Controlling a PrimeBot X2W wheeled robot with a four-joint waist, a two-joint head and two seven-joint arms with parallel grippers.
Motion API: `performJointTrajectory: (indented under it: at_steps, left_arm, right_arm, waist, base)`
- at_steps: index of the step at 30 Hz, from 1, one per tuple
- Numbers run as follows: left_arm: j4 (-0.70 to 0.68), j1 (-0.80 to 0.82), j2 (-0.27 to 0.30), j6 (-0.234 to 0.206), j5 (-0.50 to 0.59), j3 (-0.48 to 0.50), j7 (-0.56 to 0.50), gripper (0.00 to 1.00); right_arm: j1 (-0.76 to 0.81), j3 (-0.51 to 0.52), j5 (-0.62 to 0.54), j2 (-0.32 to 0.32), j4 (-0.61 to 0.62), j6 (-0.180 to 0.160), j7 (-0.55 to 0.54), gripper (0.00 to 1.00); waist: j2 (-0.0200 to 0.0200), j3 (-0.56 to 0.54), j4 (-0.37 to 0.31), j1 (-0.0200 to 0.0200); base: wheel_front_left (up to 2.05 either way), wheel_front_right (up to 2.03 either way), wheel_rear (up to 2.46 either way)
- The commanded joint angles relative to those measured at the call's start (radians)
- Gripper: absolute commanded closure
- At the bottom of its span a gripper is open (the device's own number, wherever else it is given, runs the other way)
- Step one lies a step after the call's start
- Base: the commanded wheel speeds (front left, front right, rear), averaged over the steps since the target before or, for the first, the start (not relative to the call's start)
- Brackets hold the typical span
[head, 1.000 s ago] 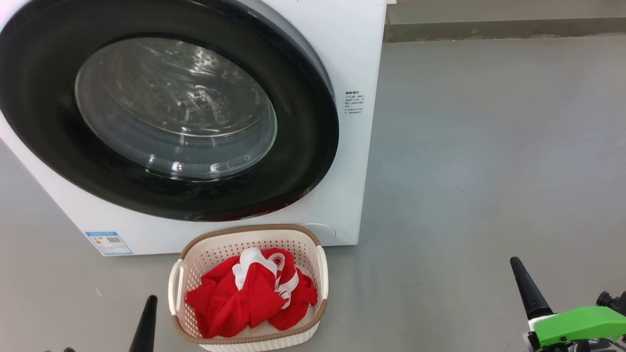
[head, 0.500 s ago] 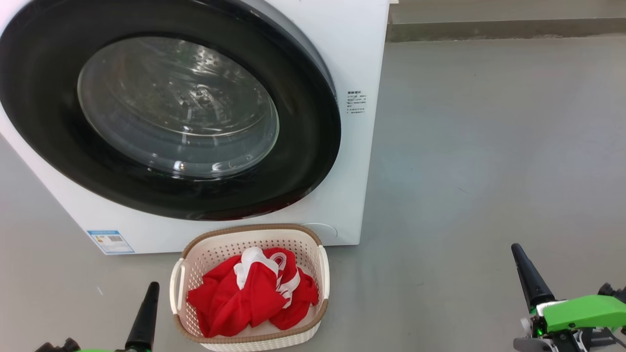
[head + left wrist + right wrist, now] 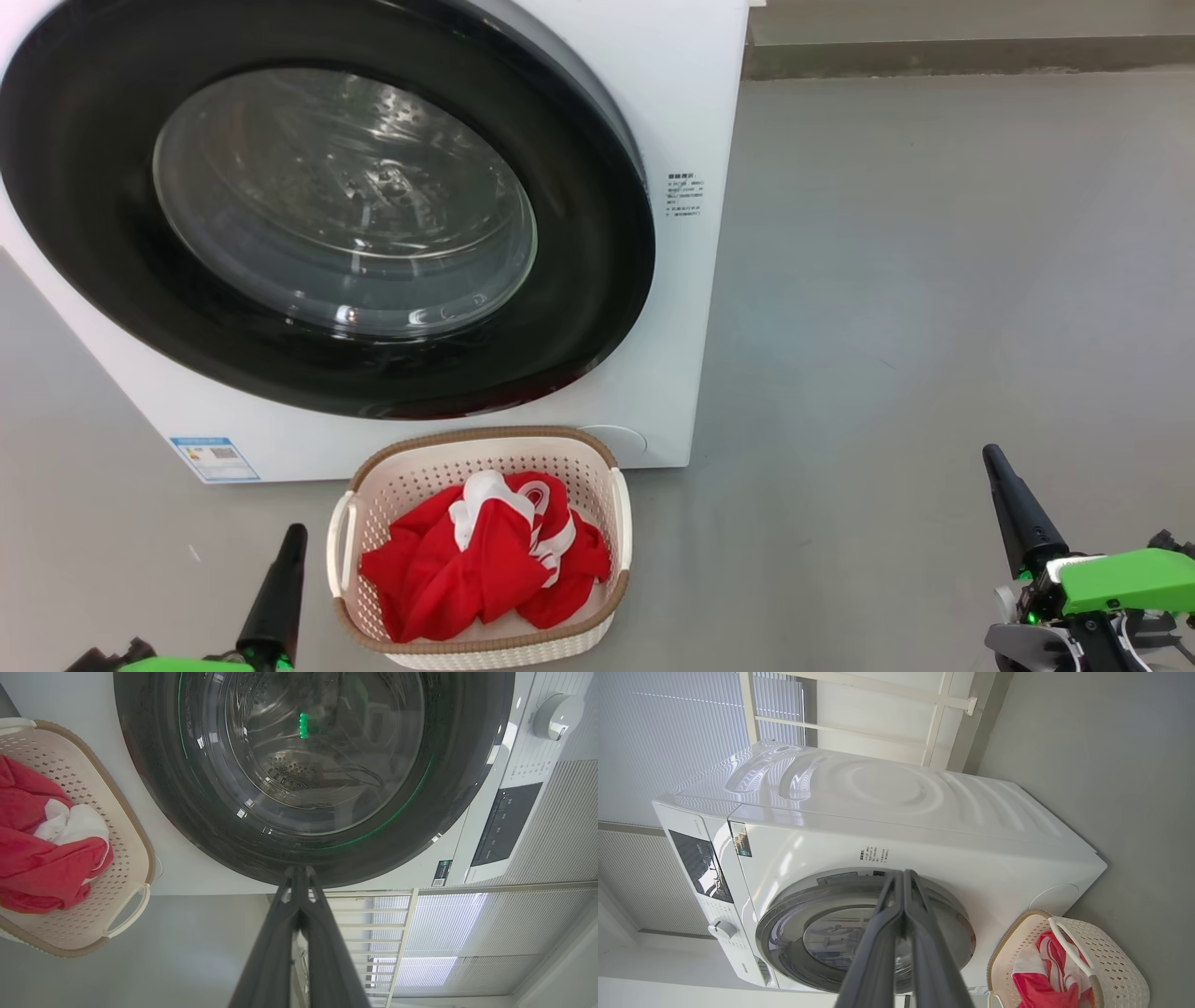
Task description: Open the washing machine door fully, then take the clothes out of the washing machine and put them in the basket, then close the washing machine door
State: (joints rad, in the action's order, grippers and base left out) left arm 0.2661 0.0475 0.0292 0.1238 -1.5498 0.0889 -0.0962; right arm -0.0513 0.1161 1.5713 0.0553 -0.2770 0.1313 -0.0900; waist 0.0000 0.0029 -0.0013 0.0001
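The white washing machine stands with its black-rimmed washing machine door lying flat against the front, an empty drum behind the glass. On the floor just before it sits the cream basket, holding the red clothes with white trim. My left gripper is shut at the lower left, beside the basket's left handle. Over bare floor at the lower right, my right gripper is also shut. In the left wrist view the left gripper points at the door; in the right wrist view the right gripper does too.
Grey floor spreads wide to the machine's right, up to a wall base. A control panel and knob sit on the machine's front. A white railing and blinds stand behind it.
Both shut grippers have risen further into the head view, tips moving toward the machine. The picture itself has shifted slightly. Door, basket and clothes have stayed put.
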Motion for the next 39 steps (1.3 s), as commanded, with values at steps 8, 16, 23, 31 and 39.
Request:
performJointTrajectory:
  at_steps: [8, 16, 23, 31, 39]
  left_arm:
    - [-0.021, 0.061, 0.021, 0.007, -0.059, 0.025, -0.017, 1.0]
    - [-0.021, 0.061, 0.021, 0.007, -0.059, 0.025, -0.017, 1.0]
    - [-0.021, 0.061, 0.021, 0.007, -0.059, 0.025, -0.017, 1.0]
    - [-0.021, 0.061, 0.021, 0.007, -0.059, 0.025, -0.017, 1.0]
    - [-0.021, 0.061, 0.021, 0.007, -0.059, 0.025, -0.017, 1.0]
  right_arm:
    - [-0.056, -0.009, 0.043, 0.0, 0.033, -0.001, -0.018, 1.0]
    - [-0.056, -0.008, 0.042, 0.0, 0.033, -0.001, -0.019, 1.0]
    - [-0.056, -0.007, 0.041, -0.001, 0.032, -0.001, -0.019, 1.0]
    - [-0.056, -0.007, 0.041, -0.001, 0.032, -0.001, -0.02, 1.0]
    - [-0.056, -0.006, 0.04, -0.002, 0.032, -0.001, -0.02, 1.0]
  waist:
    - [0.0, 0.0, 0.001, 0.0]
    - [0.0, 0.0, 0.001, 0.0]
    - [0.0, 0.0, 0.001, 0.0]
    - [0.0, 0.0, 0.001, 0.0]
    - [0.0, 0.0, 0.001, 0.0]
  base:
    - [0.0, 0.0, 0.0]
    - [0.0, 0.0, 0.0]
    - [0.0, 0.0, 0.0]
    - [0.0, 0.0, 0.0]
    - [0.0, 0.0, 0.0]
